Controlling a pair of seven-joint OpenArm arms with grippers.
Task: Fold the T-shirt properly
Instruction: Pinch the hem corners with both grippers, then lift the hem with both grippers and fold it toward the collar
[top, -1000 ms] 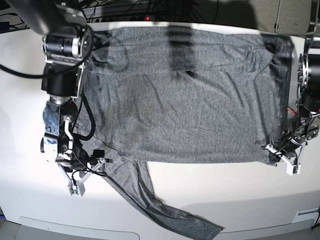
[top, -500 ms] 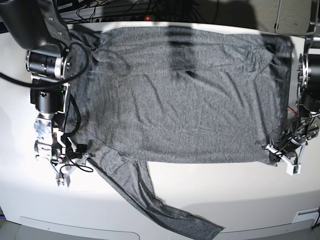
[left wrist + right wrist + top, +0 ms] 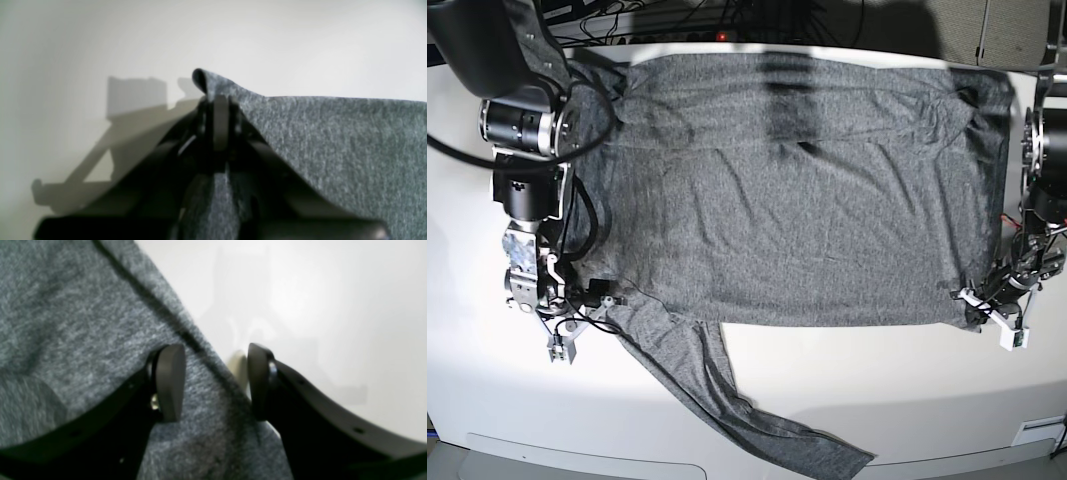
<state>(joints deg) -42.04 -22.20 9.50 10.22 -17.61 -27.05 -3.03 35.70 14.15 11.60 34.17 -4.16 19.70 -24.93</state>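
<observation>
The T-shirt [image 3: 797,190] is spread flat over the white table [image 3: 877,390], one sleeve trailing toward 5 o'clock; its corner at 4 o'clock is clamped by the left gripper [image 3: 989,308]; the sleeve edge at 8 o'clock is straddled by the right gripper [image 3: 215,381], jaws apart.

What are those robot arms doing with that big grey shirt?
They're starting to fold the T-shirt, which lies spread on the white table. The left gripper has its jaws shut on a corner of the cloth. The right gripper has open jaws straddling the shirt's edge near the sleeve, not yet pinching it.
</observation>
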